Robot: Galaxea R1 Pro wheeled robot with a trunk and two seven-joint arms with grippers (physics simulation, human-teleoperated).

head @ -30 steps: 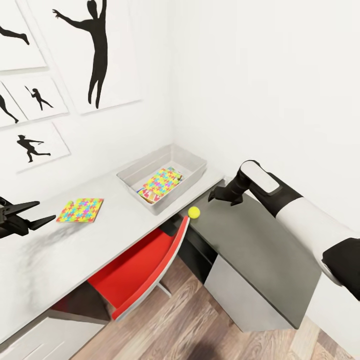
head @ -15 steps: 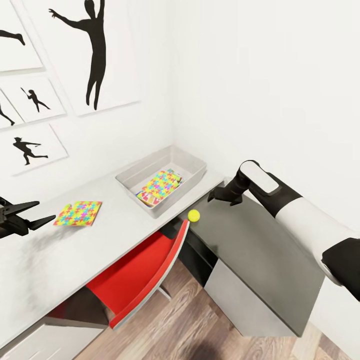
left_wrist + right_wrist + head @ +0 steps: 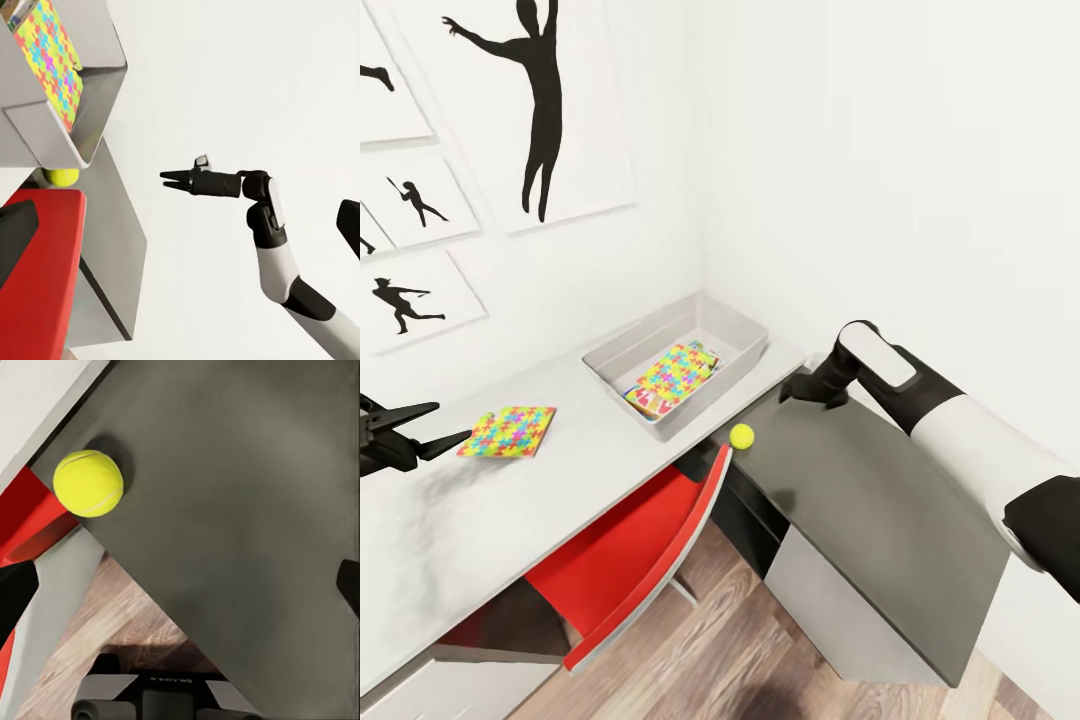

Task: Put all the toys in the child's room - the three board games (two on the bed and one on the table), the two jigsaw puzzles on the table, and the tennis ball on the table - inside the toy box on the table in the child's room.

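Observation:
The grey toy box (image 3: 741,336) stands on the pale table (image 3: 480,510) in the corner. Inside it lies a jigsaw puzzle (image 3: 675,369), with the red edge of a board game (image 3: 648,401) peeking out beneath. A second jigsaw puzzle (image 3: 508,431) lies flat on the table to the left. The tennis ball (image 3: 742,436) rests at the corner of the dark cabinet top (image 3: 870,510); in the right wrist view the ball (image 3: 88,483) is ahead and apart from the fingers. My right gripper (image 3: 790,390) hovers open, just right of the ball. Open and empty, my left gripper (image 3: 453,420) hangs left of the loose puzzle.
A red chair (image 3: 630,560) is tucked under the table in front of the toy box. White walls close the corner behind box and cabinet; dancer silhouette pictures (image 3: 540,110) hang on the left one. Wood-plank floor (image 3: 700,660) lies below.
The whole picture has drifted a little left, so the camera moved. Both arms stay almost still and both grippers stay open. The ball and puzzles lie where they were.

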